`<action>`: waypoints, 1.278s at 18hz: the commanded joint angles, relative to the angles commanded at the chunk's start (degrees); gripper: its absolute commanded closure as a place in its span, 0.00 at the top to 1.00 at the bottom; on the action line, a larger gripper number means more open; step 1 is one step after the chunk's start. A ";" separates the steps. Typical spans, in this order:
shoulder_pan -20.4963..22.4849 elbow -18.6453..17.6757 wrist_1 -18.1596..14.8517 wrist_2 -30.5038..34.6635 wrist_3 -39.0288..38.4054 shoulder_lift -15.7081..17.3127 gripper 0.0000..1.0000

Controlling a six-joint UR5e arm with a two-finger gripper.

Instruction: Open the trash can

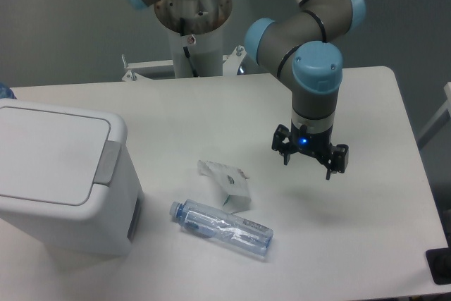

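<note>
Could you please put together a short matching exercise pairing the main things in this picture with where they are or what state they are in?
Things:
1. trash can
2. bottle
3. carton
4. gripper

Descriptions:
A. lying on its side near the table's front edge
B. hanging open above bare table, holding nothing
C. lid shut, at the left of the table
D. crumpled, just behind the bottle

Pairs: 1-C, 2-A, 3-D, 4-B

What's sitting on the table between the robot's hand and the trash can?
In the fixed camera view, a crumpled white carton and a clear plastic bottle lie between the hand and the trash can.
</note>
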 joint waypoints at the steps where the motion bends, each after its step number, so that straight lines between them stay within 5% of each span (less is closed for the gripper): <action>1: -0.44 0.52 0.00 -1.14 -2.64 0.18 1.00; 12: -9.13 8.34 -0.09 -7.65 -26.82 3.69 1.00; 23: -12.57 11.07 0.09 -12.92 -35.18 4.75 1.00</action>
